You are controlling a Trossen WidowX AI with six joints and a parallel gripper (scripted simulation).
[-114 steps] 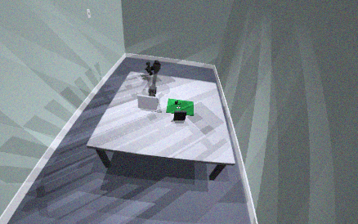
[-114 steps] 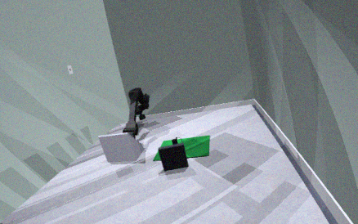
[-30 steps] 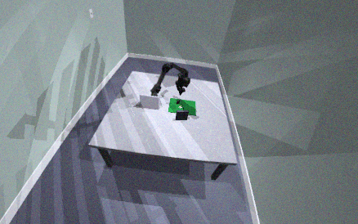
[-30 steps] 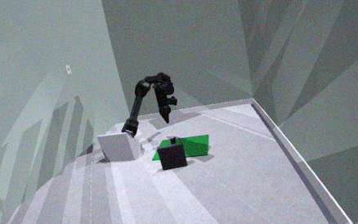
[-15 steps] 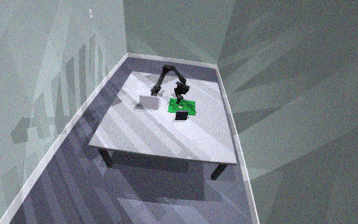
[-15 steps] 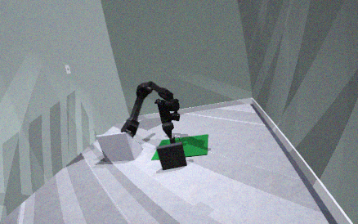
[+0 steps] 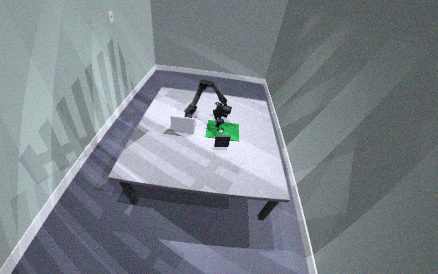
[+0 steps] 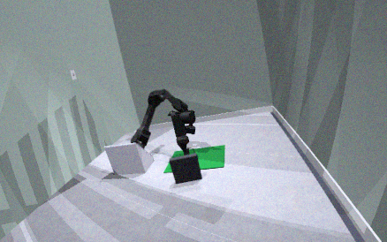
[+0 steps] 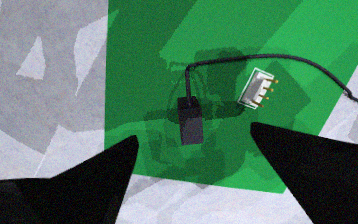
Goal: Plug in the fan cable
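Observation:
The green board (image 7: 232,133) (image 8: 214,160) (image 9: 320,30) lies on the table. In the wrist view the fan's plug (image 9: 191,127), a small black block, is over the board with its cable (image 9: 280,56) leaving the far end and curving right. The white four-pin header (image 9: 257,90), with its row of brass pins, is just right of the plug and apart from it. No plug is on it. My gripper (image 7: 219,123) (image 8: 185,153) (image 9: 194,131) is open and empty, low over the board, one fingertip on each side of the plug. The height between fingertips and plug is unclear.
A black block-shaped object (image 7: 222,141) (image 8: 185,169) stands at the board's near edge, partly hiding the board and gripper in the exterior view. A white box (image 7: 183,125) (image 8: 126,159) stands left of the board, near the arm's base.

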